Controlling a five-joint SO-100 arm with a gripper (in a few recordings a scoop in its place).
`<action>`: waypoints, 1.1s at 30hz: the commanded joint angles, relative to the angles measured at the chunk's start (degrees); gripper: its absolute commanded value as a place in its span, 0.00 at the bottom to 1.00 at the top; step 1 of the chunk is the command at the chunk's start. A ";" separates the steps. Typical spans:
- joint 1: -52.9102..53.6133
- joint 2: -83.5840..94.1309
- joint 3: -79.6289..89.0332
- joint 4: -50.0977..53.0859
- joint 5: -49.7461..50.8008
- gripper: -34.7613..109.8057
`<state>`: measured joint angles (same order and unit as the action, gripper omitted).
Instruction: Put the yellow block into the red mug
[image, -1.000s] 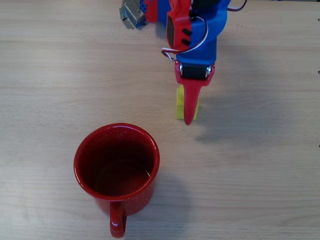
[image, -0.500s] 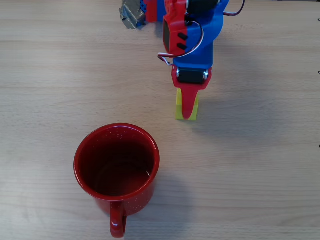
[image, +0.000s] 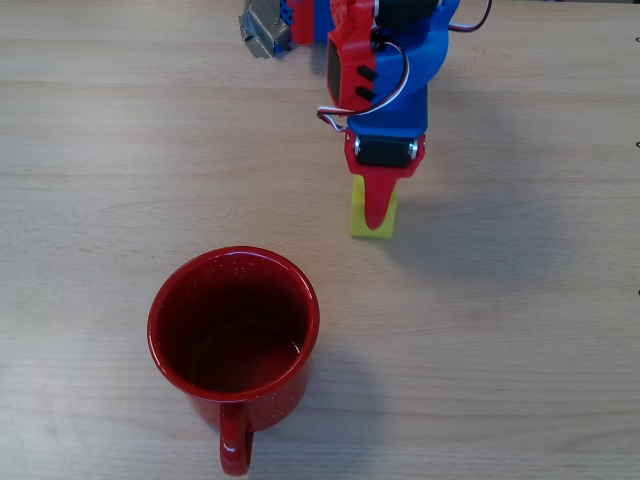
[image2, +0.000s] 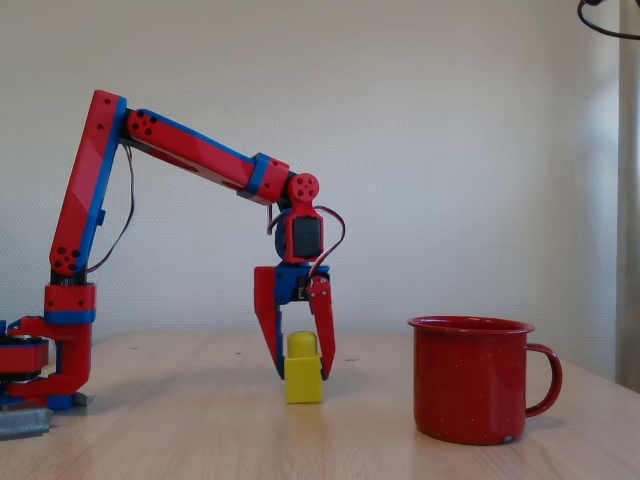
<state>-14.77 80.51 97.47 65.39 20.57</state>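
Straddling the small bright yellow plastic brick (image2: 303, 372), the red two-finger tool (image2: 302, 372) has one finger on each side; fingers look closed against it, though contact is hard to confirm. Brick sits on the pale wooden desk (image: 520, 330), stud up. Glossy red speckled enamel mug (image2: 474, 379) stands upright well apart from the brick, empty, handle facing away from it.

Overhead view looks straight down, close on table (image: 520, 330); fixed view level from side, farther back. Both share table.
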 joint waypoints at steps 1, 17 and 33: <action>0.70 6.94 -5.98 3.08 -0.88 0.24; 1.41 14.68 -28.92 26.63 -9.93 0.24; 10.46 2.20 -68.91 33.40 -14.68 0.24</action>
<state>-4.75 82.00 34.89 97.73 6.59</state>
